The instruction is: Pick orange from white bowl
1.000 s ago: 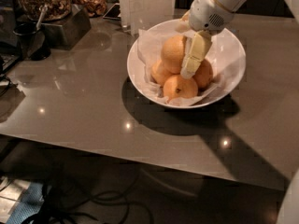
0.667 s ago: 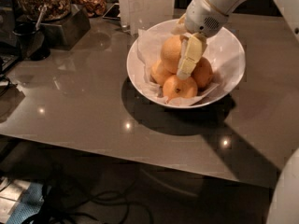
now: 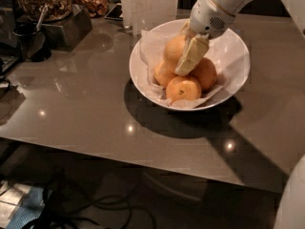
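Orange (image 3: 172, 51) sits topmost in white bowl (image 3: 232, 56); gripper (image 3: 188, 61) lies against its right side, hold impossible to tell. Firm, dimpled, likely rolls: grasp across its widest middle.

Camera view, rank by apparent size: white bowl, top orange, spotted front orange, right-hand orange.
1. white bowl.
2. orange on top and spotted front orange: look alike, unranked; gripper over the bowl covers the top one's right side.
3. right orange, partly hidden.
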